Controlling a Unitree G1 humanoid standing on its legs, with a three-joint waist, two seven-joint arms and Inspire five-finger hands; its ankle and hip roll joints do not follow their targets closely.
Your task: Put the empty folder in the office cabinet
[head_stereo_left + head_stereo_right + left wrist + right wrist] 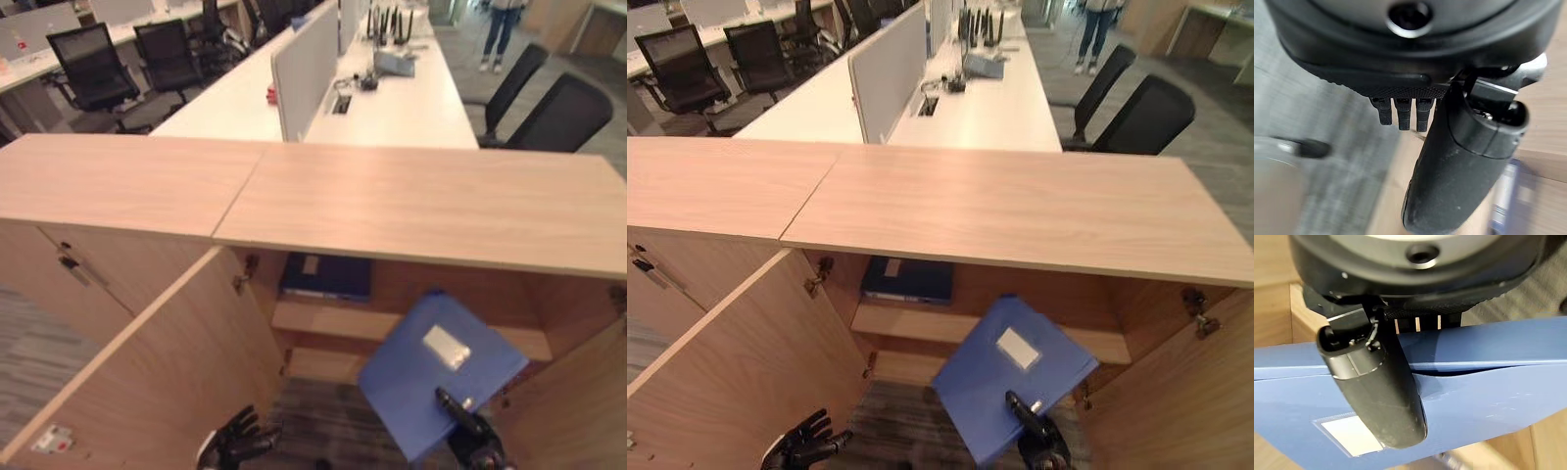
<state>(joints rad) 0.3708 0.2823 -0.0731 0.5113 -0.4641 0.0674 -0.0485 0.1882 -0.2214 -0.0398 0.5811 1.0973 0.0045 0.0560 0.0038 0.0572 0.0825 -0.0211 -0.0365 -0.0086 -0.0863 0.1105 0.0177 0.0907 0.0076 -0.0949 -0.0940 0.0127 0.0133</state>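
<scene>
**Right hand carrying folder at open cabinet**

Right hand (1038, 443) pinches the blue folder (1014, 372) at its near edge, thumb on top, fingers underneath. Folder is tilted, far corner aimed at the cabinet shelf (921, 321), probably lined up for insertion. Dark blue binder (908, 280) already lies on that shelf. Left hand (803, 446) hangs loose and empty beside the open left door (745, 362). Lower compartment mostly hidden behind the folder.

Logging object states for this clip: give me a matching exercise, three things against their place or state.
Things:
1. blue folder
2. dark folder
3. left hand

States:
A. lying on the cabinet's upper shelf
B. holds nothing, low beside the open door
C. pinched in the right hand, tilted before the open cabinet

Pairs: 1-C, 2-A, 3-B
</scene>
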